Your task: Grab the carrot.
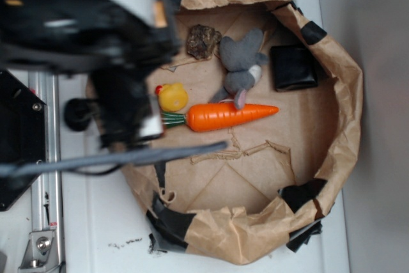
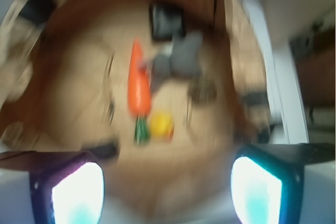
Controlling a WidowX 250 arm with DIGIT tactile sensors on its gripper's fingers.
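Glossy orange plastic toy carrot (image 1: pixel 223 116) lying flat, centre of exterior frame, inside crumpled brown paper basin (image 1: pixel 339 62), green stem end pointing left. Small yellow rubber duck (image 1: pixel 172 96) just beside stem; grey plush toy (image 1: pixel 243 62) touching carrot from above. Wrist view blurry, but fingers (image 2: pixel 68 192) look spread wide, holding nothing, well short of carrot.

Looks like a robot lab test cell: white table (image 1: pixel 96 222) with a bolted aluminium rail (image 1: pixel 45 158) left of a taped brown-paper bin (image 1: pixel 345 87), toy props inside it — plastic carrot (image 1: pixel 223 116), rubber duck (image 1: pixel 172 97), grey plush (image 1: pixel 243 65).
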